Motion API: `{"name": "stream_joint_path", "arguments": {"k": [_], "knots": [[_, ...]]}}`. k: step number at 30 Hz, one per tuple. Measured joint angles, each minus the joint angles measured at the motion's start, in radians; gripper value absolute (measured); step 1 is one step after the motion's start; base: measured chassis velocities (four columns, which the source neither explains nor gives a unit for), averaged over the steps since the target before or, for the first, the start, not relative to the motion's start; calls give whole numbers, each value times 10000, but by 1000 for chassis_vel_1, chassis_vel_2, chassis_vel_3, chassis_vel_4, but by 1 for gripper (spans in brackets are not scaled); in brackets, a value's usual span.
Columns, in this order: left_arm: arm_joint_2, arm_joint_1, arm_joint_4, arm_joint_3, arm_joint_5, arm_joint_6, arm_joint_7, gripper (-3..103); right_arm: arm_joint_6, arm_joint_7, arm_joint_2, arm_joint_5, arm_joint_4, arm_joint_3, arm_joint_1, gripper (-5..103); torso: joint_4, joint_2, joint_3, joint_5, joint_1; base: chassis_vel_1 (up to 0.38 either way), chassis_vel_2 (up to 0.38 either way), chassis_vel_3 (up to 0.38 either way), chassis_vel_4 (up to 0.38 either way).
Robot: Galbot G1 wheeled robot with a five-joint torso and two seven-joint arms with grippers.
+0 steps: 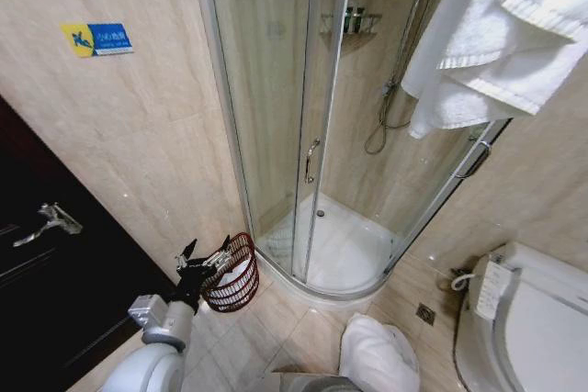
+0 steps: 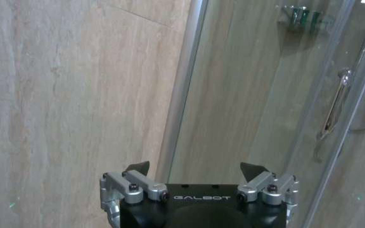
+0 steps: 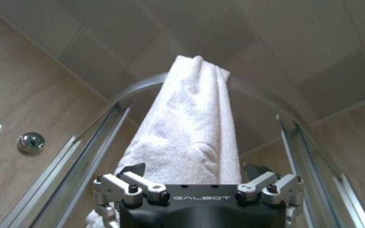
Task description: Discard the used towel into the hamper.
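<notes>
Before towel — right gripper open.

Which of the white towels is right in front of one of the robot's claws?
The hanging towel draped over the shower enclosure's top, facing the open right gripper. The other towel lies crumpled on the floor tiles.

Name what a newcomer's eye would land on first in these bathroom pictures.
A white towel draped over the top of the curved glass shower enclosure dominates the upper right; the right tool sits open just beneath it. Down on the tiled floor, the hamper stands beside the enclosure's base, with the open left tool right at its rim.
</notes>
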Motion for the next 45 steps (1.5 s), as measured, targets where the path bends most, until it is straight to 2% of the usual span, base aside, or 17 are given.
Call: {"name": "stream_joint_path", "arguments": {"k": [5,10,17,23,33,34,40,45], "knots": [[-1,-1,0,0,0,0,0,97,-375,-55,-581,301,-886,-697,1922,100,1,0,0,-4,0,0,0,0,0],[1,0,0,0,0,0,1,97,-783,-115,-891,573,-1441,-1192,3177,100,-2,0,-1,-1,0,0,0,0,0],[1,0,0,0,0,0,1,97,-1144,-88,-912,717,-2205,-2489,5073,100,-2,0,-1,-1,0,0,0,0,0],[1,1,0,0,0,0,1,97,-1156,19,-431,261,-3359,-4596,7475,100,3,0,0,-4,1,0,0,0,0],[2,0,0,0,0,0,1,97,-1325,811,884,-1073,-4654,-6724,10456,100,1,0,-1,-6,0,0,0,0,0],[2,0,0,0,0,0,1,97,-1325,811,884,-1073,-4654,-6724,10456,100,1,0,-1,-6,0,0,0,0,0],[1,0,0,0,0,1,1,97,-1302,1273,1623,-2806,-5732,-7395,11661,100,1,0,0,-4,1,0,0,0,0],[1,0,0,0,0,0,1,97,-1518,1626,1759,-3402,-5995,-7462,11818,100,-2,0,-1,0,0,0,0,0,0]]}}
